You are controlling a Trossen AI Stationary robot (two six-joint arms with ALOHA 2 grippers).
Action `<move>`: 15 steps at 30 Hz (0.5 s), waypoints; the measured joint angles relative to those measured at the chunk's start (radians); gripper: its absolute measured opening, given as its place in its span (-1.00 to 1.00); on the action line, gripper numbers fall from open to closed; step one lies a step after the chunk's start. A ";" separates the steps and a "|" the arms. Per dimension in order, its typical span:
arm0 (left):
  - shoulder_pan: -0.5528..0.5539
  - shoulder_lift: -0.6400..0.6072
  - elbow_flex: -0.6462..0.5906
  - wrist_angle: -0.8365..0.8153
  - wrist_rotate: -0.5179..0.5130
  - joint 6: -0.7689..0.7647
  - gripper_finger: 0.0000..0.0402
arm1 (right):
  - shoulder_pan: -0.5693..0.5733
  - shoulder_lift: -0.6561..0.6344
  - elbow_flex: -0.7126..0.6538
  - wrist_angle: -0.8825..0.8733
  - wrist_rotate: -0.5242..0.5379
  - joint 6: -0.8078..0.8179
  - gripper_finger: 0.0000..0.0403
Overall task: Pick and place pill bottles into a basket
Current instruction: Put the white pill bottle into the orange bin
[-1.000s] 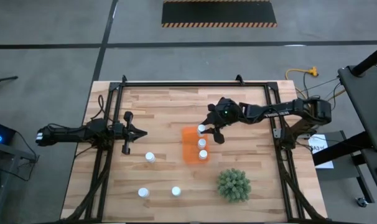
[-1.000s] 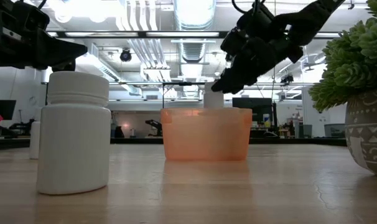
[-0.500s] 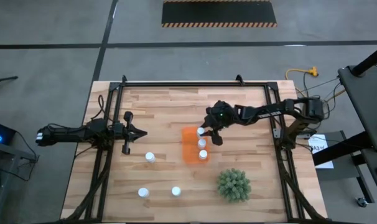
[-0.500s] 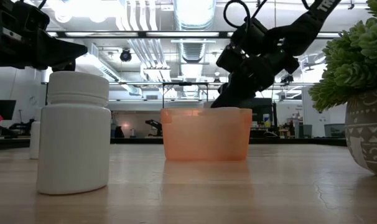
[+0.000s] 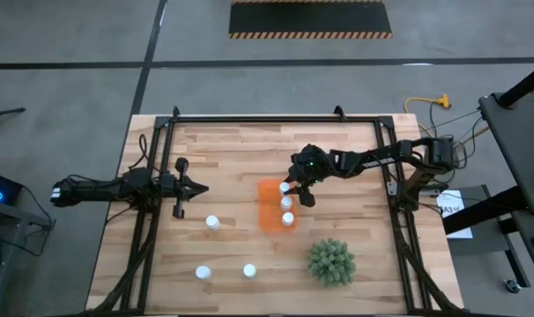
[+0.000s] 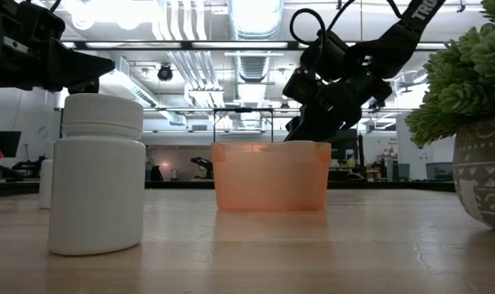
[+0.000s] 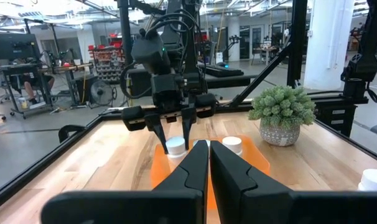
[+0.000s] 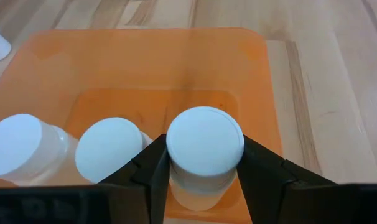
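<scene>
The orange basket [image 5: 269, 206] stands mid-table and holds two white pill bottles [image 5: 287, 217], upright on their bases in its right row. My right gripper [image 5: 292, 188] is over the basket's far end, shut on a third bottle [image 8: 205, 142] that is down inside the basket [image 8: 139, 74]. Three more bottles [image 5: 212, 222] stand on their bases on the table to the near left. My left gripper [image 5: 195, 187] hovers shut and empty, left of the basket. In the low view the basket wall [image 6: 270, 175] hides the held bottle. My right gripper pinches the bottle's body just below the cap [image 8: 175, 180] between its two fingers [image 8: 152, 167], one on each side. The fingers come from above, slanting down toward the left. The bottle is upright inside the basket's far end; whether its base rests on the floor, I cannot tell.
A potted green spiky plant [image 5: 330, 261] stands near-right of the basket. One loose bottle [image 6: 96, 184] stands close to the low camera. Black frame rails [image 5: 152, 220] run along the table's left, right and far sides.
My right gripper has gone down, still shut on the bottle. The bottle stayed upright and has sunk from above the basket's rim to inside the basket.
</scene>
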 joint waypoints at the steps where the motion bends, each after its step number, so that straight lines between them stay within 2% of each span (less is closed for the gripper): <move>1: 0.000 0.000 0.000 0.000 0.000 0.000 -1.00 | 0.000 0.000 0.000 0.000 0.000 0.000 -0.27; 10: 0.000 0.000 0.000 0.000 0.000 0.000 -1.00 | 0.000 0.000 0.000 0.000 0.001 0.002 -0.04; 15: 0.000 0.001 0.000 0.000 0.000 0.000 -1.00 | 0.000 0.000 0.005 -0.002 0.001 0.005 0.01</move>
